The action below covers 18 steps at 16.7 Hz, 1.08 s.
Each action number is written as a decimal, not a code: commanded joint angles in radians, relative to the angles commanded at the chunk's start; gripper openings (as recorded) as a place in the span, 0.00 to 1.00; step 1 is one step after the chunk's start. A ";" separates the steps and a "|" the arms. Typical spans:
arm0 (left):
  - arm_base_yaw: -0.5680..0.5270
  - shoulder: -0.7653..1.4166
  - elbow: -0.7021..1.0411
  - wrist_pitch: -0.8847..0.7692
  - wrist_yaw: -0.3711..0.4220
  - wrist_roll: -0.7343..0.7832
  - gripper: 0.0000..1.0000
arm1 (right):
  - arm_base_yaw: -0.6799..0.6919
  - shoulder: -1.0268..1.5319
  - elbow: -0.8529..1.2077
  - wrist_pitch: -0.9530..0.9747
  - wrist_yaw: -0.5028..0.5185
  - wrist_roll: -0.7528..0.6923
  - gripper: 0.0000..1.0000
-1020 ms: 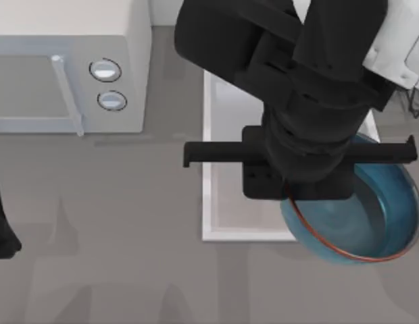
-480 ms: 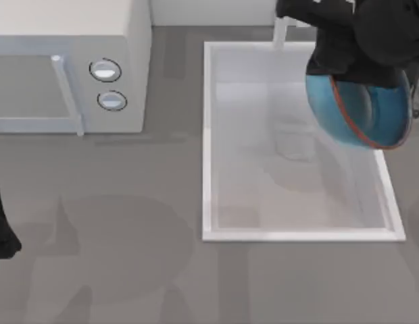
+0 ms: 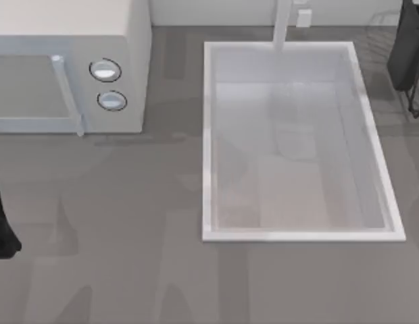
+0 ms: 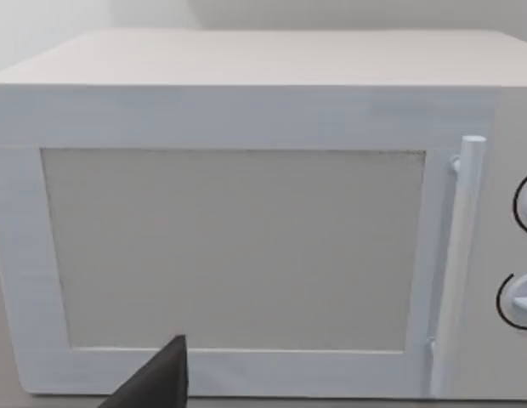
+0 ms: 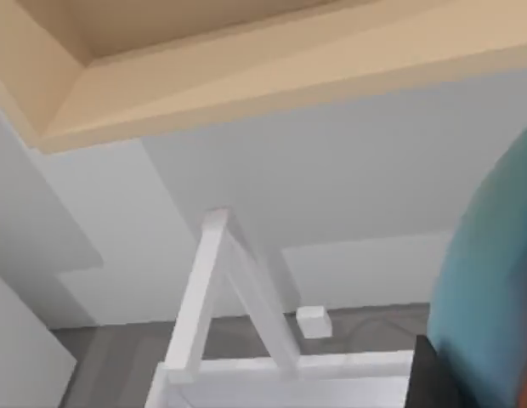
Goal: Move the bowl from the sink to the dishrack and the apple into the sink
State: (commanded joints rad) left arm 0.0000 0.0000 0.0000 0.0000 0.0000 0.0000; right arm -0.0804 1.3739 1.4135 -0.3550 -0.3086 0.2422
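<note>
Gone from above the sink (image 3: pixel 208 142) is the right arm, which half a second ago hung over the basin's far right corner with the bowl tipped on edge; now the top view shows bare white floor inside the rim and no arm over it. That swing has carried the bowl (image 5: pixel 489 280) clear of the basin, so the lift-out looks done and the placing on the dishrack (image 3: pixel 411 61) is what remains of step 1, as I judge it. From above, that rack shows as a dark slab and thin black wire at the far right edge.

From the right wrist, the bowl's blue wall sits close against the camera, beside a dark corner of the tool, so the right gripper appears to be carrying it; the fingers themselves are hidden. The white faucet post (image 5: pixel 217 289) stands beyond the tool and to the left.

At the top view's left edge the left arm sits parked, its wrist camera facing the microwave (image 4: pixel 246 212) door; the finger spread cannot be told.
</note>
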 joint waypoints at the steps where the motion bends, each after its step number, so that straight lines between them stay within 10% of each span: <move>1: 0.000 0.000 0.000 0.000 0.000 0.000 1.00 | -0.074 -0.015 -0.024 0.079 -0.021 -0.048 0.00; 7: 0.000 0.000 0.000 0.000 0.000 0.000 1.00 | -0.332 -0.064 -0.089 0.341 -0.087 -0.221 0.00; 18: 0.000 0.000 0.000 0.000 0.000 0.000 1.00 | -0.316 0.063 -0.147 0.515 -0.063 -0.226 0.00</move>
State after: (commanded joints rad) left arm 0.0000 0.0000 0.0000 0.0000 0.0000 0.0000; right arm -0.3966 1.4364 1.2670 0.1595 -0.3719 0.0159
